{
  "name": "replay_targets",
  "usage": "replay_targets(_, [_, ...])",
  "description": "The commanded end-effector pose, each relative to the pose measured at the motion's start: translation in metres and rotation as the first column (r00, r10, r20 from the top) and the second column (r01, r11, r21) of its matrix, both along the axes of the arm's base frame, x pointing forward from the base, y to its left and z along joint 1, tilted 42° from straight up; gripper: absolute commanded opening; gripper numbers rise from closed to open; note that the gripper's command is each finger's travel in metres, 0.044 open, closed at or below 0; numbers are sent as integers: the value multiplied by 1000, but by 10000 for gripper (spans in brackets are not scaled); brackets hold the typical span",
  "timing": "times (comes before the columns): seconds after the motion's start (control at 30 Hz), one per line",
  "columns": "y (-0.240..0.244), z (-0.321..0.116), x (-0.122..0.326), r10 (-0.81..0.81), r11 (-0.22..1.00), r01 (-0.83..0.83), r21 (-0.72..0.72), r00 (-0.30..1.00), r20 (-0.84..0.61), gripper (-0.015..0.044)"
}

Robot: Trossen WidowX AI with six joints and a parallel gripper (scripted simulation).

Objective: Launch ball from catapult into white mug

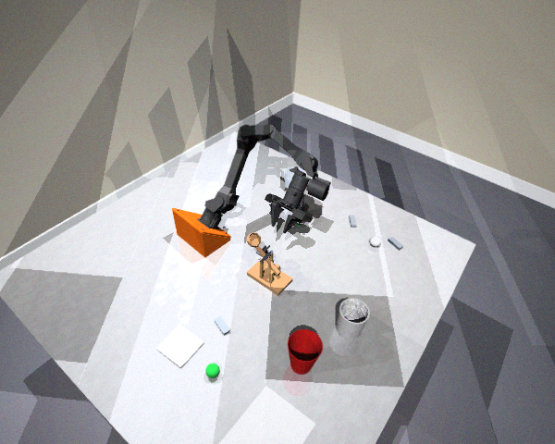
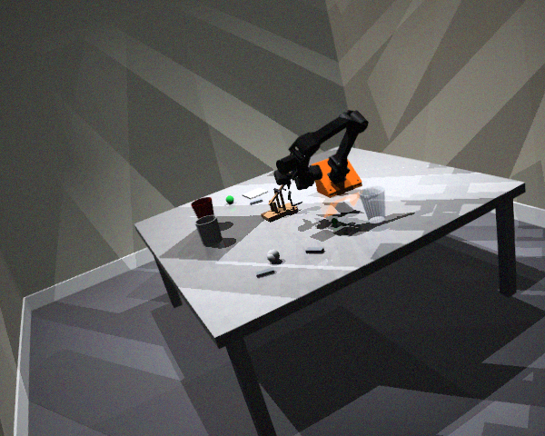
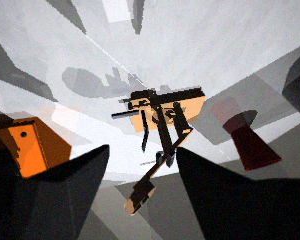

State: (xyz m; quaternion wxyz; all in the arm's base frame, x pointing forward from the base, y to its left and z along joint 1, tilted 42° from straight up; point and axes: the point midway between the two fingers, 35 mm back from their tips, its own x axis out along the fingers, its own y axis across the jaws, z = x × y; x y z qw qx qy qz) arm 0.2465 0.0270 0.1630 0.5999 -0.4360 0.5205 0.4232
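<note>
The wooden catapult point(image 1: 278, 288) point(image 2: 272, 215) point(image 3: 193, 107) stands on the table, its arm raised. No ball shows in the spoon cup point(image 1: 253, 240) at the arm's end. The white mug point(image 1: 349, 329) point(image 2: 210, 235) stands upright beyond the catapult's base and looks grey in the exterior view. I cannot tell whether a ball lies inside it, and I see no ball in flight. My gripper point(image 1: 280, 227) point(image 3: 143, 150) is open and empty, above the table near the raised spoon. In the wrist view the catapult arm shows beyond the gap between the fingertips.
A red cup point(image 1: 302, 363) point(image 2: 202, 208) stands beside the mug. A green ball point(image 1: 212, 370) point(image 2: 229, 199) lies near a white tile point(image 1: 180, 346). Another green ball point(image 2: 334, 222) lies in shadow near a clear ribbed cup point(image 2: 372, 206). A white ball point(image 1: 375, 240) lies near small grey blocks.
</note>
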Motion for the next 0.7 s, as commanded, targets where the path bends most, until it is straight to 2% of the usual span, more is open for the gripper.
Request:
replay_targets(0.0, [-3,7,24,-129,989,128,76,992,13,394])
replay_targets(0.07, [-6,9,34,-182,978,179,107,983,14,440])
replay_targets(0.37, [-19,21,83,-415,875,404,265,909,-16,440])
replay_targets(0.67, [-42,32,134,-612,690,592,417,785,-101,440])
